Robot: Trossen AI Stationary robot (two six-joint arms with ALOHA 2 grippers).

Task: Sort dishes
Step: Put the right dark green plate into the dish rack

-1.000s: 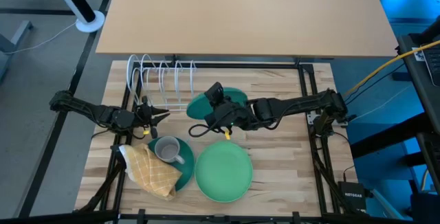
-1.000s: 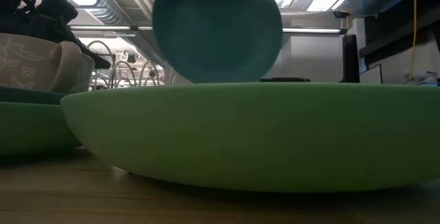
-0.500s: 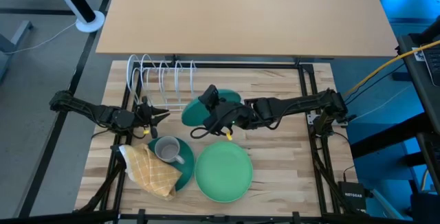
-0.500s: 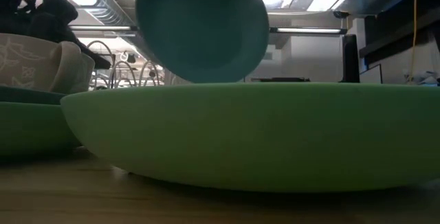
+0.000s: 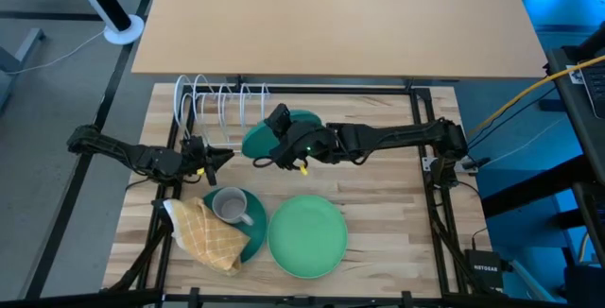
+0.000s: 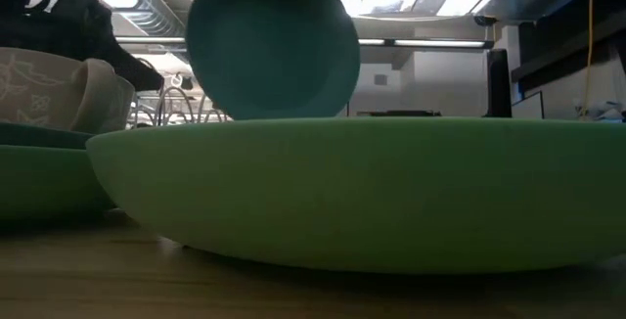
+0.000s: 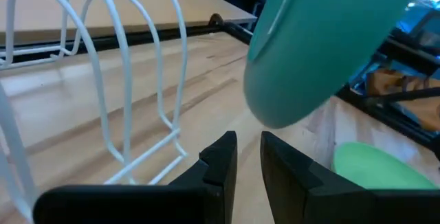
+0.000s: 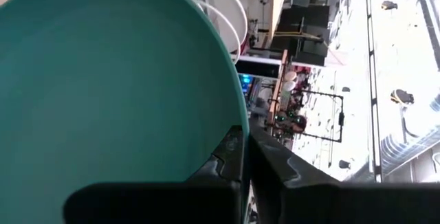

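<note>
Right gripper [image 5: 281, 136] jaws clamped on teal plate [image 5: 261, 142] rim; left gripper [image 5: 214, 154] jaws nearly closed, empty.

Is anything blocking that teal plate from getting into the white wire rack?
Nothing visible does. The right gripper holds the teal plate beside the white wire rack; the left gripper turns alongside.

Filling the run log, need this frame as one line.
right gripper: shut on teal plate, carried near white wire rack | left gripper: turning, nearly shut | grey mug: on another teal plate | light green plate: on table
</note>
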